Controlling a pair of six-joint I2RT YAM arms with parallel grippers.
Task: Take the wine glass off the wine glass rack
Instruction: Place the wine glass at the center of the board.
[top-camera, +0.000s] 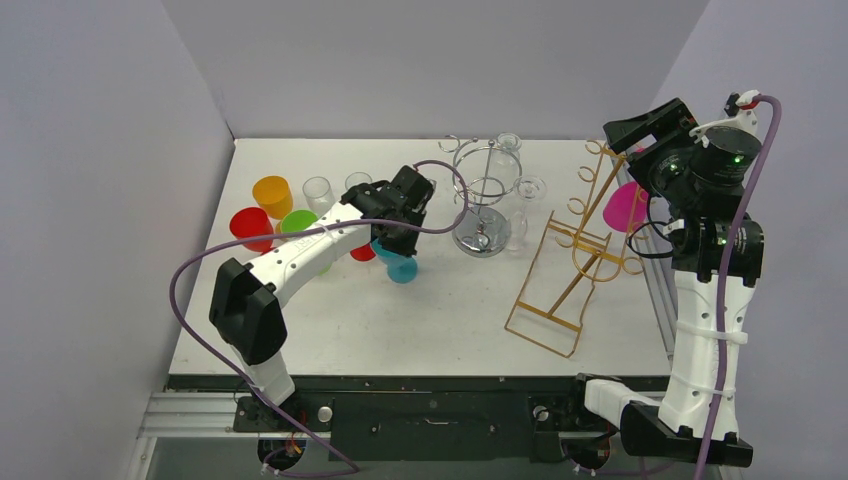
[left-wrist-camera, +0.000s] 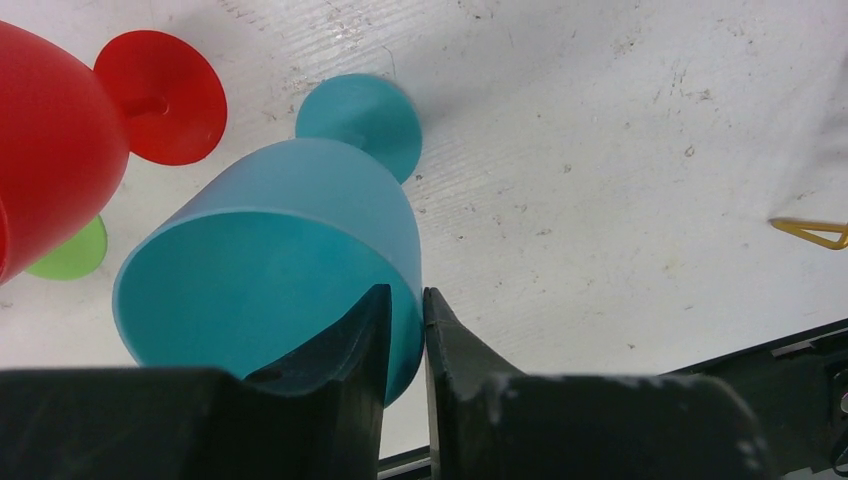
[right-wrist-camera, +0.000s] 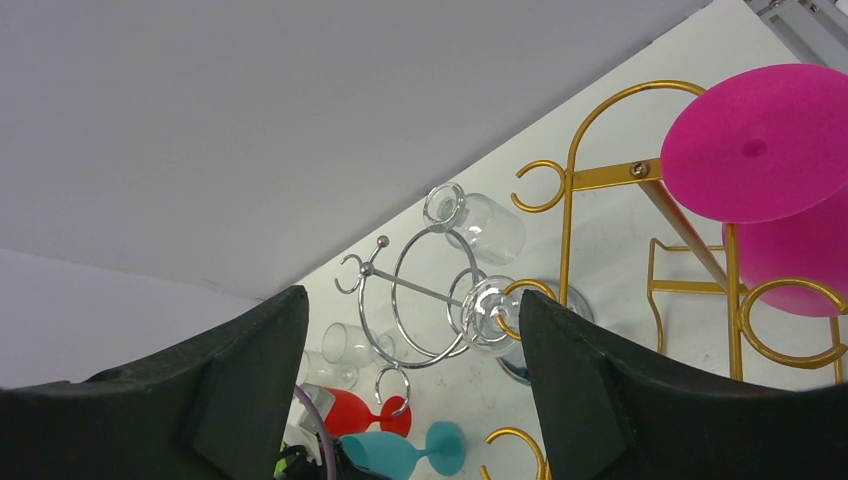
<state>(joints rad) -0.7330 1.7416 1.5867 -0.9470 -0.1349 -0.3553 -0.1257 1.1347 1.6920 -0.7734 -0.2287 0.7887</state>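
**At mid-tabletop: teal glass pinched by its rim, clear of both racks**

Near the middle of the tabletop (top-camera: 450, 310), the left hand (left-wrist-camera: 405, 295) was closed almost fully on the teal glass (left-wrist-camera: 270, 260). One finger sat inside the bowl and the other outside, so the thin wall at the rim was clamped between them. The glass hung tilted with its foot toward the tabletop, beside a red glass (left-wrist-camera: 50, 150). Whether the foot touched the surface could not be told. It stood apart from the silver rack (top-camera: 485, 190), which carried clear glasses (right-wrist-camera: 490, 225), and well apart from the gold rack (top-camera: 560, 290), where a pink glass (right-wrist-camera: 760, 150) hung bowl-down by its foot.

The right hand (right-wrist-camera: 410, 300) was raised near the gold rack, spread wide and holding nothing.

The teal glass looked matte and opaque, so it was probably light, stiff plastic, less fragile than the clear glasses and not very slippery. A rim pinch seemed adequate for so light a load, though the glass could pivot about the fingers. The stem just under the bowl would likely give a steadier hold.
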